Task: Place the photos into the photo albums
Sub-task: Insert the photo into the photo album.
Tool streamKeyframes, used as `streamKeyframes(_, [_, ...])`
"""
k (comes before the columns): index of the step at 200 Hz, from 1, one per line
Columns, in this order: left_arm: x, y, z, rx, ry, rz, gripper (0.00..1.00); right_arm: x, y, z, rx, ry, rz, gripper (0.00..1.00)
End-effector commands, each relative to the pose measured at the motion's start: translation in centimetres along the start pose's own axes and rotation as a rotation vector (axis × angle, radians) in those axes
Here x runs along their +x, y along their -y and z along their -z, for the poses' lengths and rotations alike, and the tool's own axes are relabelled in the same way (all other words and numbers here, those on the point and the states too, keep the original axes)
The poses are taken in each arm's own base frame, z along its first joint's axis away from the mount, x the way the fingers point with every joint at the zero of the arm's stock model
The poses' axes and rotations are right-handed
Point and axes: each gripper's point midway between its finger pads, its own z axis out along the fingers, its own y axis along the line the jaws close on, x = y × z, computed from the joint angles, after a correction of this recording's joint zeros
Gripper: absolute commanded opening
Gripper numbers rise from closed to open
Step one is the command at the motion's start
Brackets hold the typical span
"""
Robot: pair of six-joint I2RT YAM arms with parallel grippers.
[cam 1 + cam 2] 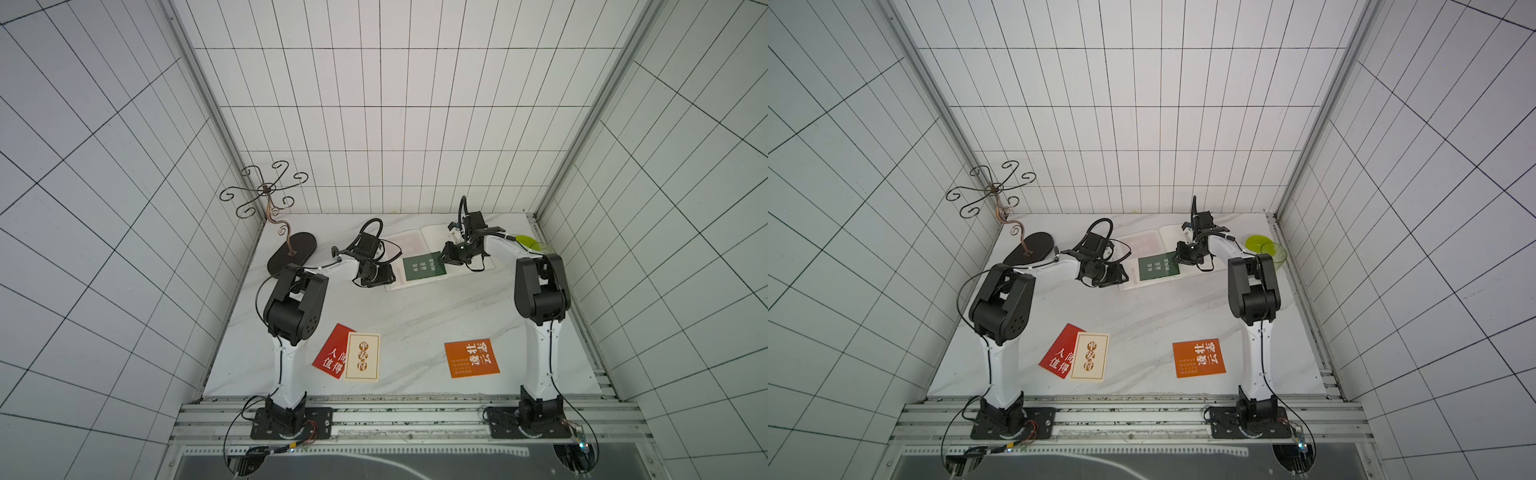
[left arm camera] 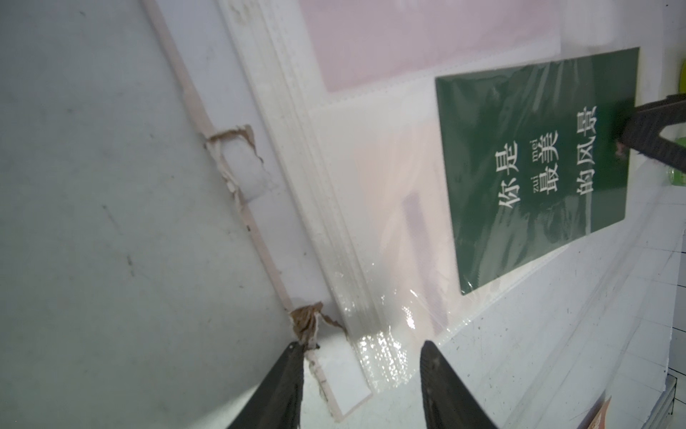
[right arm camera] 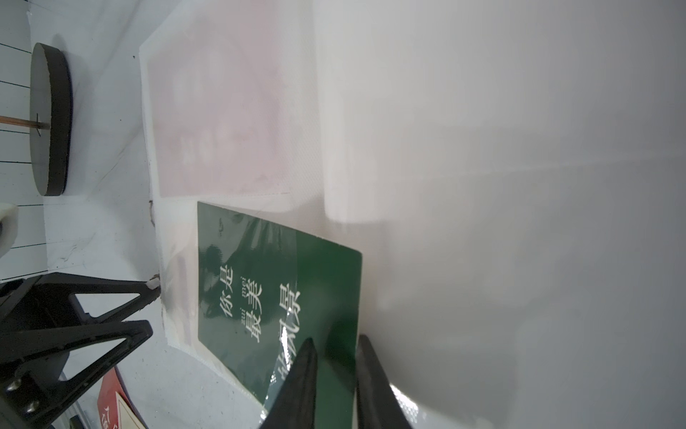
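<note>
A white table (image 1: 415, 316) (image 1: 1142, 316) veined with grey is enclosed on three sides by white walls (image 1: 374, 124) ruled with a dark grid. Aluminium rails (image 1: 415, 411) are fixed along the near edge, and both arm bases are bolted to them. A curled wire stand (image 1: 291, 253) (image 1: 1030, 249) on a dark oval base is set in the far left corner. A green dish (image 1: 530, 242) (image 1: 1260, 243) is set near the far right corner.

The album (image 1: 409, 245) (image 1: 1144, 245) is laid open at the far middle of the table, between the two arms. The dark green card (image 1: 424, 266) (image 1: 1158, 266) (image 2: 538, 167) (image 3: 278, 297) is lying on its near pages, partly covered by a clear pocket film.

The right tool (image 1: 444, 259) (image 1: 1177, 259) (image 3: 335, 338) (image 2: 623, 145) is placed at that card's edge with its fingers only narrowly apart. Whether the card is pinched cannot be told.

The left tool (image 1: 388, 274) (image 1: 1121, 274) (image 2: 360, 340) is held spread at the album's left edge, beside a torn cover corner.

In both top views three more cards are seen on the near half. A cream card (image 1: 363, 356) (image 1: 1090, 356) is overlapping a red card (image 1: 332, 353) (image 1: 1059, 349) on the left. An orange card (image 1: 471, 358) (image 1: 1199, 358) is lying alone on the right.
</note>
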Motion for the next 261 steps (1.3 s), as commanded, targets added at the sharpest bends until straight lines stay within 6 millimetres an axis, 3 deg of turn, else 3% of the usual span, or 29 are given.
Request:
streamKeyframes(1, [-0.8,0.5,1.1,0.021,0.037,0.004,0.51,-2.3,-2.4,0.8,-0.039,0.036,0.072,0.23])
streamKeyframes(44, [-1.3,0.3,1.9,0.011,0.072,0.011,0.51,-2.2,-2.6,0.8,-0.041,0.034,0.074,0.27])
streamKeyframes(115, [-2.0,0.1,3.0,0.000,0.103,0.012,0.51,-2.3,-2.7,1.2,-0.031,0.055,0.064,0.43])
streamKeyframes(261, [-2.0,0.5,2.9,0.022,0.103,0.026,0.51,-1.6,-5.0,1.6,-0.163,0.071,0.019,0.46])
